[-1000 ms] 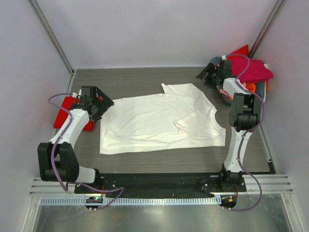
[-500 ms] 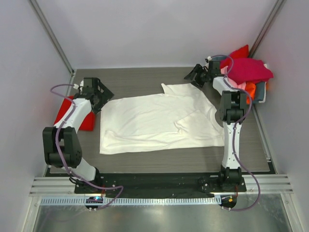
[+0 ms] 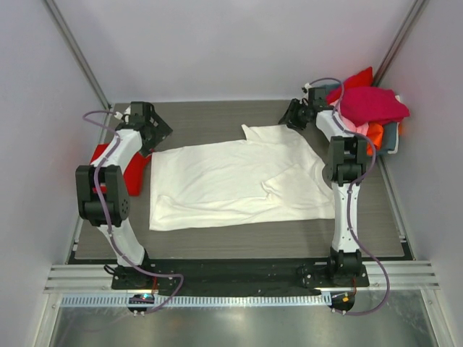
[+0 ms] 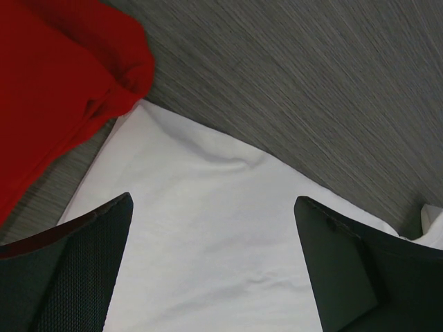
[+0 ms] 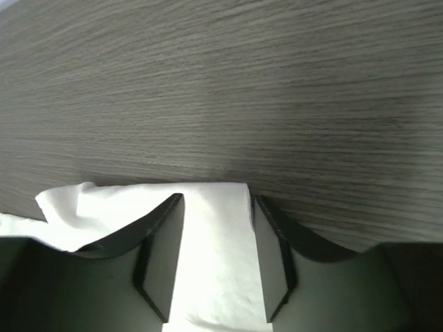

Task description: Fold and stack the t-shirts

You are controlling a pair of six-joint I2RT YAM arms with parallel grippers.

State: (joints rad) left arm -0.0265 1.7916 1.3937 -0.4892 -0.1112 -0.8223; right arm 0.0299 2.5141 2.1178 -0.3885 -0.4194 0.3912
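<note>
White t-shirt [image 3: 239,181] lies flat at the centre of the worktop [image 3: 217,116], long axis left to right. Left pincer [image 4: 213,200], released wide, hovers over its far-left corner; right pincer [image 5: 216,198], closing, straddles its far-right edge.

This is looking like a robotics lab cell. Plain pale walls [image 3: 217,43] and slanted metal posts [image 3: 76,54] are boxing in the space far beyond the fingers [image 5: 163,256] of the right gripper [image 5: 216,199]. A dark wood-grain tabletop [image 5: 221,83] is stretching out under and ahead of those fingers. Well behind them the two robot arms [image 3: 346,217] are sitting bolted to an aluminium rail [image 3: 239,277], with purple cables [image 3: 96,114] looping along them.
</note>
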